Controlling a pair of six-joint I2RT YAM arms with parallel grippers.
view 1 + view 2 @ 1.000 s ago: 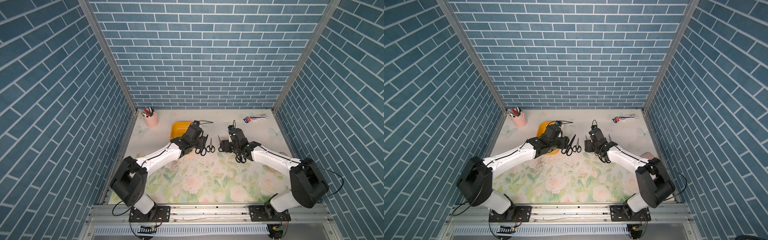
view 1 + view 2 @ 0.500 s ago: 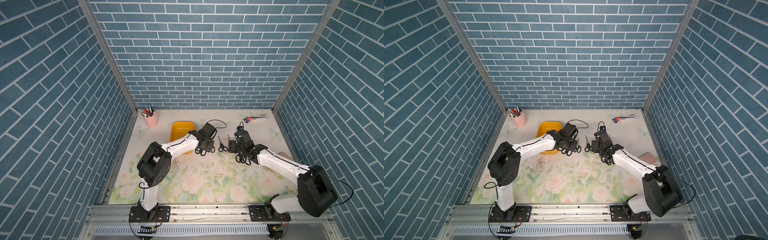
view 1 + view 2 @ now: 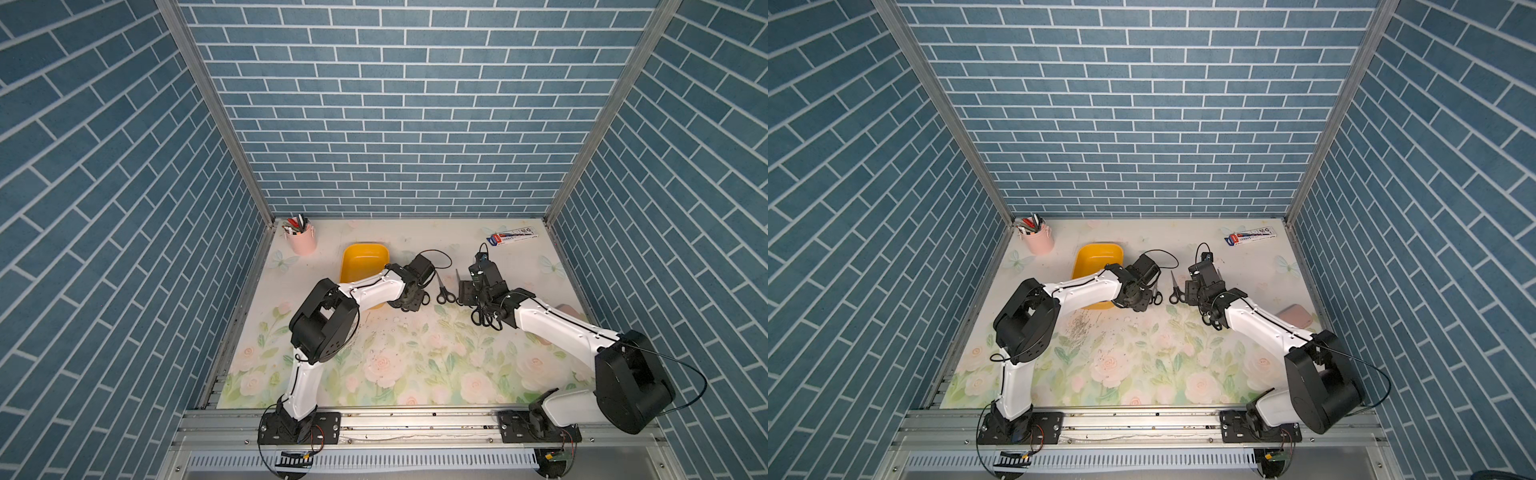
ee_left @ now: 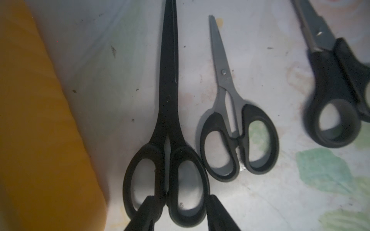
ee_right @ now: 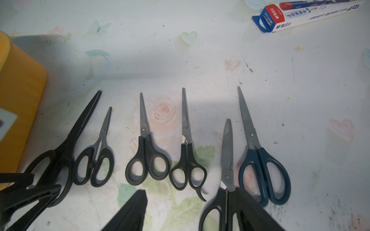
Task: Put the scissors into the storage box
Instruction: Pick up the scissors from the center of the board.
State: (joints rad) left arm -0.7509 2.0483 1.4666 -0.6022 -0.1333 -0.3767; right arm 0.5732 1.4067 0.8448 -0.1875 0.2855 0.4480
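Observation:
Several pairs of scissors lie in a row on the floral mat, blades pointing at the back wall. The long all-black scissors [image 4: 168, 112] [image 5: 66, 148] lie nearest the yellow-orange storage box [image 3: 361, 262] [image 3: 1096, 259] [image 4: 30, 120] [image 5: 20, 90]. My left gripper [image 4: 181, 213] [image 3: 409, 301] is low over them, its fingers [image 4: 218, 214] closing on the handles. A small pair [image 4: 236, 138] lies beside it. My right gripper [image 5: 188, 212] [image 3: 467, 293] hangs open over the row. One finger covers the handle of the big grey-bladed scissors [image 5: 227, 160], beside the blue-handled pair [image 5: 262, 160].
A pink pen cup [image 3: 301, 241] stands at the back left. A white-and-blue carton [image 3: 513, 237] [image 5: 310, 14] lies at the back right. A flat pink thing [image 3: 1296, 316] sits near the right wall. The left arm reaches across the box's near end.
My left gripper has moved down to the long black scissors' handles, and its jaws have narrowed onto them. My right gripper shifted slightly right, then held still.

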